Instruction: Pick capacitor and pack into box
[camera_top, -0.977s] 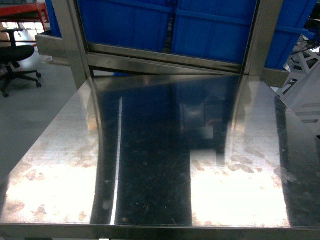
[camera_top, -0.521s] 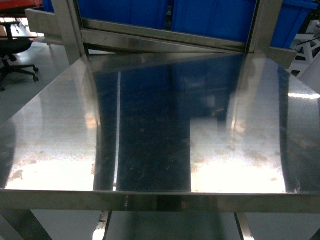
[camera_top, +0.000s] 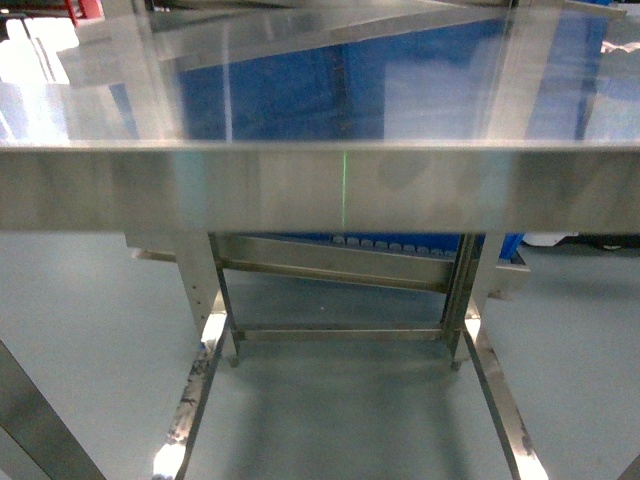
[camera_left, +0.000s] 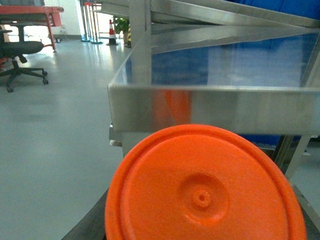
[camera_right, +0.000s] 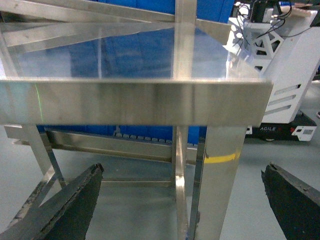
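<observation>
Neither capacitor nor box shows from below the shiny steel worktop (camera_top: 320, 185); right gripper (camera_right: 182, 200) gapes wide and empty, left gripper's holding a round orange plastic lid (camera_left: 205, 190).

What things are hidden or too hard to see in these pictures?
- Left pincer: mostly, not wholly, covered in the left wrist view by an orange disc; part open, holding the disc.
- Steel table top: the head view sits level with the edge, so only reflections show.
- Box and capacitor: in no view.
- Right pincer: fingers cut off by the bottom edge.

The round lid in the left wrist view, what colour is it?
Orange lid, best in the left wrist view.
</observation>
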